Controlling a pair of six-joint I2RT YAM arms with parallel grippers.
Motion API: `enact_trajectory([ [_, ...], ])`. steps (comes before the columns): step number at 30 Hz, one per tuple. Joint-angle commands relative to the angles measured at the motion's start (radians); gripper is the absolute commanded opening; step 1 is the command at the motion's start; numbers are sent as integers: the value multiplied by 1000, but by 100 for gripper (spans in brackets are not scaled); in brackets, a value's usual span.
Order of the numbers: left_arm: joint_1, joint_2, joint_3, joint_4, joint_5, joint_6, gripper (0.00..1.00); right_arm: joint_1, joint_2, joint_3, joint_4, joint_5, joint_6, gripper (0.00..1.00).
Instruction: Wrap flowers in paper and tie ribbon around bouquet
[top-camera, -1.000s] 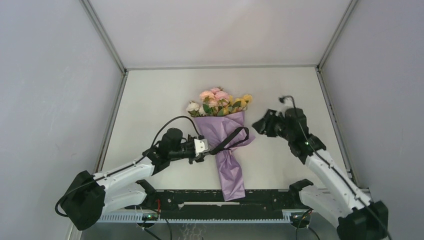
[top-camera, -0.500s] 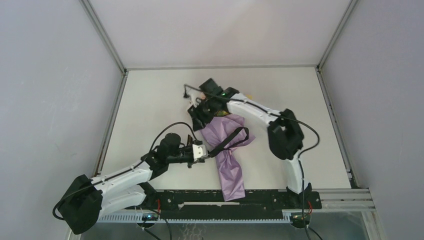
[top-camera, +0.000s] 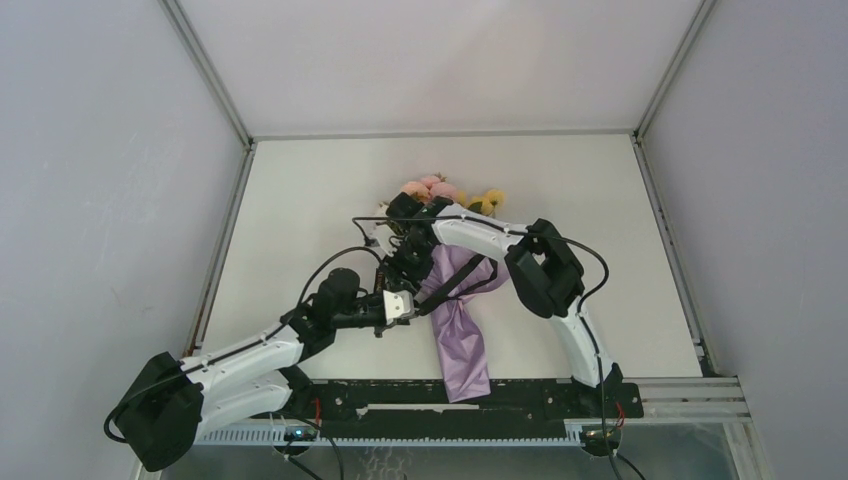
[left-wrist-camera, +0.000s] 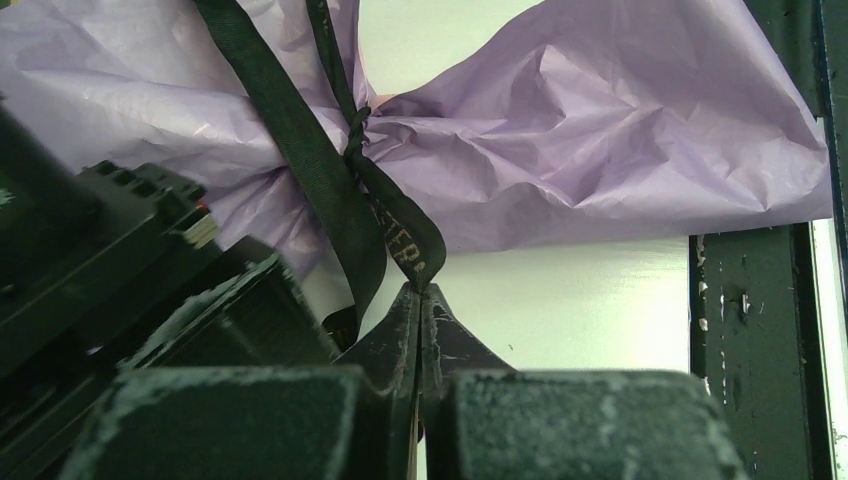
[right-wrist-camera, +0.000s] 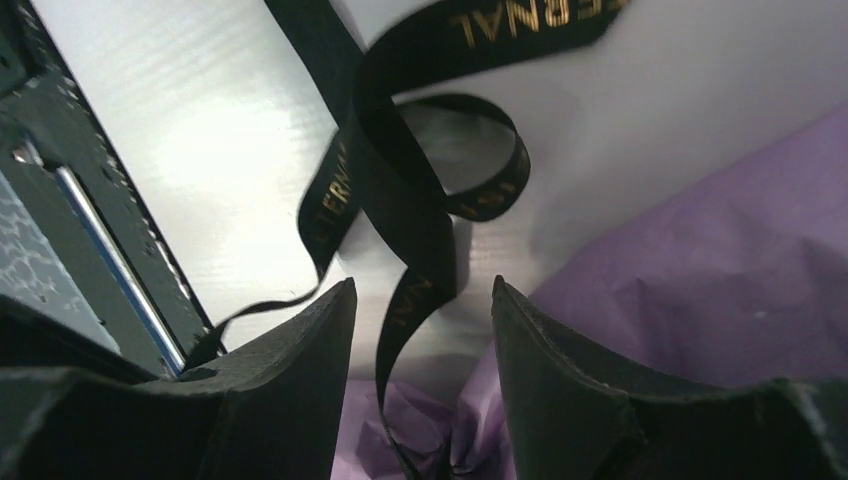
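Left claw: you have the left gripper (left-wrist-camera: 420, 292) closed tight, its tips pinching a fold of the ribbon (left-wrist-camera: 300, 150) just beside the gathered waist of the wrap.
Right claw: your right gripper (right-wrist-camera: 420, 290) stands with its jaws apart. A curl of ribbon with gold lettering runs down between the fingers (right-wrist-camera: 300, 380), and neither pad presses on it.
Right arm: it reaches in from the right and crosses over the bouquet (top-camera: 462, 335), with the wrist above the cone's left edge, close to the left gripper.
Bouquet: it lies flat on the table (top-camera: 300, 200), blooms toward the far side, and the tail points at you and overlaps the black rail (top-camera: 540, 395) at the near edge.
Flowers: you can see the pink and yellow heads of the flowers (top-camera: 440, 190) just past the right arm.
Paper: the lilac paper (left-wrist-camera: 600, 130) is crinkled, squeezed narrow at the waist and flaring on both sides.
Ribbon: it is cinched around that waist with a twist, and one loop lies across the upper cone toward the right.
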Motion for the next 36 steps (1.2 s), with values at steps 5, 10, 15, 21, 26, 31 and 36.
enact_trajectory([
  [5, -4, -7, -7, 38, 21, -1, 0, 8, 6, -24, 68, 80, -22, 60],
  [10, -5, -4, -3, 37, 15, 3, 0, 13, -8, -74, 160, 96, 7, 55],
  [15, -4, 1, 3, 40, 6, 3, 0, 33, -7, -101, 196, 87, 9, 48],
  [21, -5, 4, 8, 34, 0, 12, 0, 24, -31, -98, 167, 81, 13, 2],
  [26, -4, 6, 15, 34, -3, 18, 0, -9, -147, -94, 153, 27, 35, 0],
  [31, -5, 2, 22, 30, -14, 17, 0, -101, -327, -133, 194, -28, 139, 0],
  [36, -4, -3, 48, 47, -40, -51, 0, -294, -582, -362, 360, -104, 372, 0],
])
